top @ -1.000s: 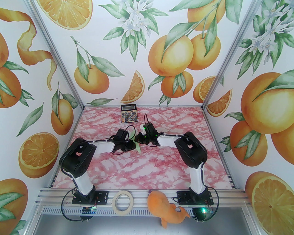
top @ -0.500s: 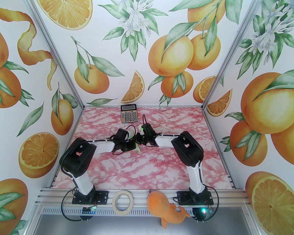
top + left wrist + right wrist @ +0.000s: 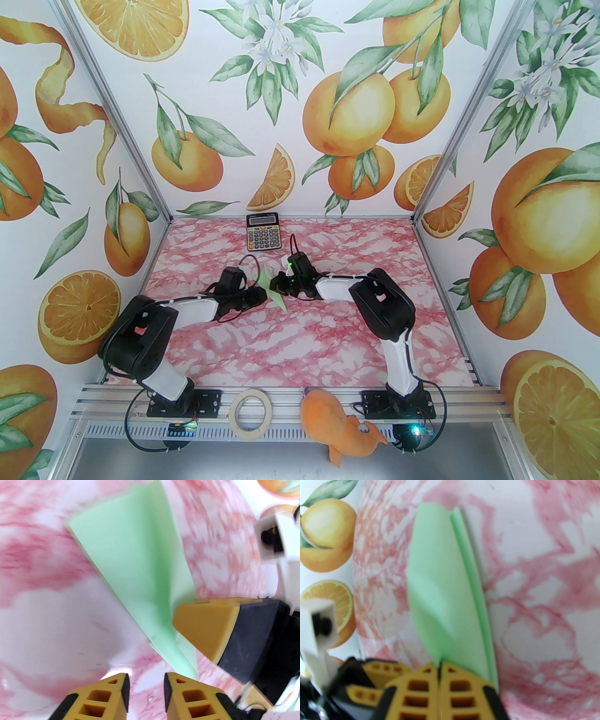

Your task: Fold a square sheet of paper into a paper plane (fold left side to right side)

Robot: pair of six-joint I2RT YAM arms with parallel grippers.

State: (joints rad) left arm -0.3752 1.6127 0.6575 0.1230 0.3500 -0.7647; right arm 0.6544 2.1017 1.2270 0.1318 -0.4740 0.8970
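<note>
Pale green paper plane (image 3: 140,573), already narrowed to a dart, is held pinched by the right gripper (image 3: 439,667) at the middle of the tabletop (image 3: 300,337). The left gripper (image 3: 146,686) is parted and empty beside its tip. Wing creasing is judged the step in hand, and a left grasp is called for next.

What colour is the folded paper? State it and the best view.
Plain pale green; the paper plane shows best in the left wrist view.

Pink marbled table (image 3: 300,337); a calculator (image 3: 262,232) lies at its far edge.
</note>
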